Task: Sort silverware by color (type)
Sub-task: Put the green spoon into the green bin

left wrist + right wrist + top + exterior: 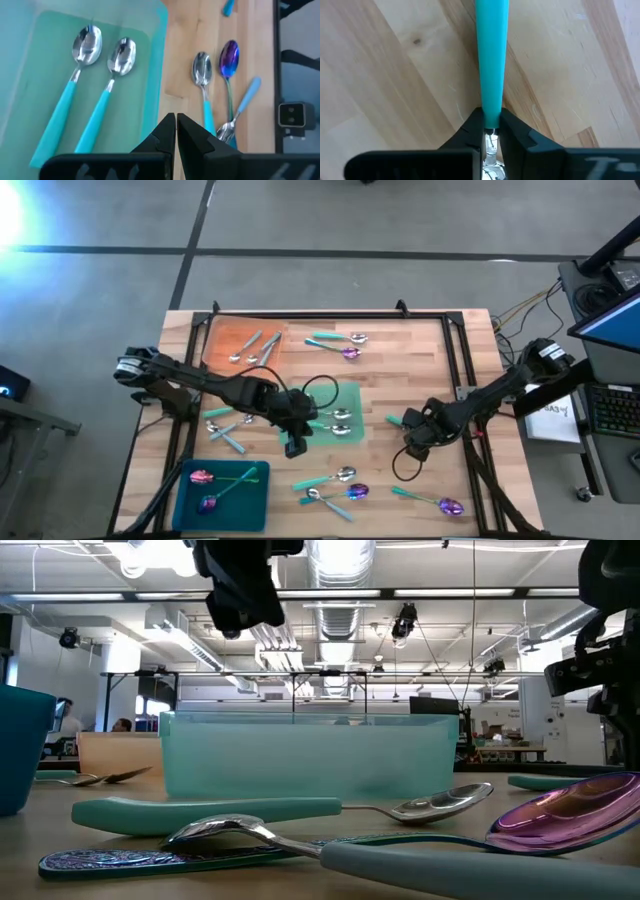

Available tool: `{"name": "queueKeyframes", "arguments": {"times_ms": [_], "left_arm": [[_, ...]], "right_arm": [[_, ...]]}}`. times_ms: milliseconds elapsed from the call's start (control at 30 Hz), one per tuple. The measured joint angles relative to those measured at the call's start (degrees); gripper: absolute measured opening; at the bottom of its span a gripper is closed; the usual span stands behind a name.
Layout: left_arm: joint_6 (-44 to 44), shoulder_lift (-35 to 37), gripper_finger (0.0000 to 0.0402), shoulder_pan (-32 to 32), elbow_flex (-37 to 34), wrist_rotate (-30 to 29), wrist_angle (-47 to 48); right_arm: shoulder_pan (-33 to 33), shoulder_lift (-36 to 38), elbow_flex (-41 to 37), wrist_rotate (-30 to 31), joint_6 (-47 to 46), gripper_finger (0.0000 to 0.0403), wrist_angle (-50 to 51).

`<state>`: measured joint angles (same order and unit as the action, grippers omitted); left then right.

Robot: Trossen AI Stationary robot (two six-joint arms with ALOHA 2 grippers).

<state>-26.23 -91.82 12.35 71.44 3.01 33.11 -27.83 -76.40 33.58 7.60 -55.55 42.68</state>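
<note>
My right gripper (410, 432) is over bare wood right of the green tray (352, 392) and is shut on a teal-handled utensil (395, 420); its head is hidden under the gripper. My left gripper (176, 125) is shut and hovers at the green tray's near-left edge (295, 442), holding nothing. Two silver-headed teal spoons (100, 90) lie flat in that tray. Silver-headed pieces (255, 345) with pale blue-grey handles lie in the orange tray. Purple-headed spoons (215, 490) lie in the teal tray. More silverware lies loose on the table (335, 485). My right gripper pinches the utensil between its two fingers where the teal handle meets the silver neck (490, 120). The fingers lie along it, and the handle (491, 50) juts out ahead of them toward the table's left. Whether the utensil is lifted clear of the wood, I cannot tell.
Loose spoons lie at the far middle (340, 340), near the left arm (225, 430) and along the near edge (430, 502). A black frame (465, 360) borders the table. Bare wood lies between the green tray and my right gripper. A coiled cable (318, 388) hangs off the left arm.
</note>
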Motion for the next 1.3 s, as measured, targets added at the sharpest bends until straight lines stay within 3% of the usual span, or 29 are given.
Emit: {"name": "queueKeyframes", "arguments": {"times_ms": [167, 400, 967, 1167, 1300], "left_arm": [[-2.62, 0.03, 0.0000, 3.54, -0.89, -2.98, 0.96], [-8.72, 0.03, 0.0000, 6.00, -2.27, -11.62, 1.83], [-5.41, 0.03, 0.0000, 5.65, -3.78, -10.09, 0.49], [2.30, 0.02, 0.0000, 5.60, -6.61, -17.94, -14.36], [14.69, 0.01, 0.0000, 5.44, -8.90, -26.58, -27.76]], "right_arm": [[0.00, 1.16, 0.00, -0.13, 0.17, 0.0026, -0.16], [0.00, 5.15, 0.89, -0.64, 1.79, 0.0026, -0.20], [0.00, 6.93, 2.24, -1.62, 1.59, 0.0025, -1.69], [0.00, 6.93, 6.18, 1.98, 5.41, 0.0025, -1.96], [-0.02, 6.95, 10.22, 10.07, 10.74, 0.0025, -3.27]]}}
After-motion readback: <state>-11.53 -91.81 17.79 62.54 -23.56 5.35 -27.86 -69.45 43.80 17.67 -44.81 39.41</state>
